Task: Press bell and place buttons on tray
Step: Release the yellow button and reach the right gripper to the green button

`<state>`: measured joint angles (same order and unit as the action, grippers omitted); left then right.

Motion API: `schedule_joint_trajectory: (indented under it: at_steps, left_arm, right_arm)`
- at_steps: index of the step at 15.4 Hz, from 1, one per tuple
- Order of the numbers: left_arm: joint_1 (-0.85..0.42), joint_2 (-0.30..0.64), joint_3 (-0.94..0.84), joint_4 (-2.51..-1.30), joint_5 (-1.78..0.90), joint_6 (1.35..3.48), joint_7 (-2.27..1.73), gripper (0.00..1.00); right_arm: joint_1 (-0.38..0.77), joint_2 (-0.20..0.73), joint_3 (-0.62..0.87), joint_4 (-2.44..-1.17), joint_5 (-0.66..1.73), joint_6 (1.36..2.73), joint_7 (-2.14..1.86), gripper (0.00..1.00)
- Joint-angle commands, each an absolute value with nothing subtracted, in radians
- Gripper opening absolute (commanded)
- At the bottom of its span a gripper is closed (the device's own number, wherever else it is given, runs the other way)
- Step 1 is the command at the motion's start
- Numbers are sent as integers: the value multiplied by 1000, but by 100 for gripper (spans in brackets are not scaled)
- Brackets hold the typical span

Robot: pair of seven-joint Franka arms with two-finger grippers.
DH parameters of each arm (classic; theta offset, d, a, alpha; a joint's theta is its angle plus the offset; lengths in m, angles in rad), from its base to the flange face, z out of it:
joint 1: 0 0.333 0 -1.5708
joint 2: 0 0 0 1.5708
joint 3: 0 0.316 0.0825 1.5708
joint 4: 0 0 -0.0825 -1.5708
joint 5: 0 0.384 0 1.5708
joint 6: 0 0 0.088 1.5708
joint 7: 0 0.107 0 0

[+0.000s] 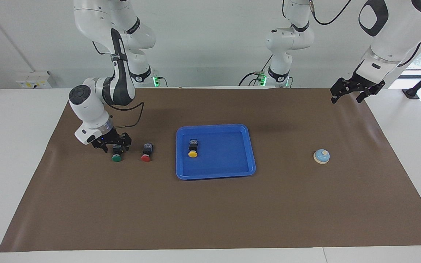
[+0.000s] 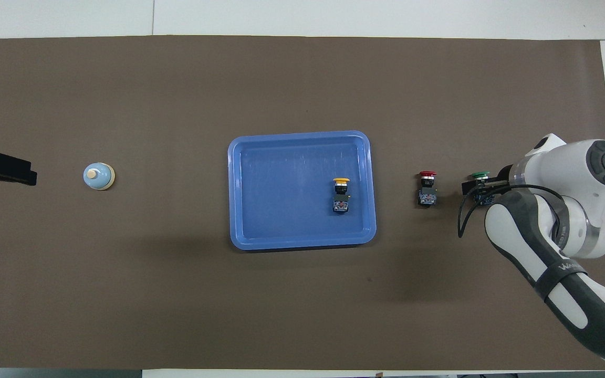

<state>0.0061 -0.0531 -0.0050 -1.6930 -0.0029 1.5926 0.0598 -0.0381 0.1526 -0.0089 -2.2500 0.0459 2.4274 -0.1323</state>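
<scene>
Lying with its cap pointing away from the robots, the green button [image 1: 116, 153] is straddled by the right gripper's [image 1: 116, 145] open fingers, not yet grasped.

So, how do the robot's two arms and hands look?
Both arms have glossy white rounded shells with black or dark grey joint bands and round dark grey caps. The right hand and left hand are black, with two fingers and angular links. A thin black cable loops beside the right arm's wrist. Green lights glow at both bases.
</scene>
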Motion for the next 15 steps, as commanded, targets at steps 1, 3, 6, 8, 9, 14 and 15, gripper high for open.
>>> schedule_joint_trajectory:
  at_steps: [1, 3, 6, 8, 9, 14, 15]
  left_arm:
    - [3, -66, -5, -1704, 14, 1589, 48, 100]
    - [3, -66, -5, -1704, 14, 1589, 48, 100]
    - [3, -66, -5, -1704, 14, 1589, 48, 100]
    - [3, -66, -5, -1704, 14, 1589, 48, 100]
    - [3, -66, -5, -1704, 14, 1589, 48, 100]
    - [3, -66, -5, -1704, 14, 1589, 48, 100]
    - [3, -66, -5, -1704, 14, 1589, 48, 100]
  right_arm:
    - [-52, 152, 2, -2284, 49, 2471, -158, 69]
    - [-52, 153, 2, -2287, 49, 2473, -170, 44]
    - [-51, 155, 2, -2272, 49, 2465, -189, 1]
    - [-38, 144, 2, -2222, 49, 2403, -186, 0]
    - [-38, 143, 11, -2160, 49, 2323, -183, 0]
    - [128, 186, 15, -1904, 49, 2099, 36, 0]
    - [179, 189, 15, -1887, 43, 2098, 96, 0]
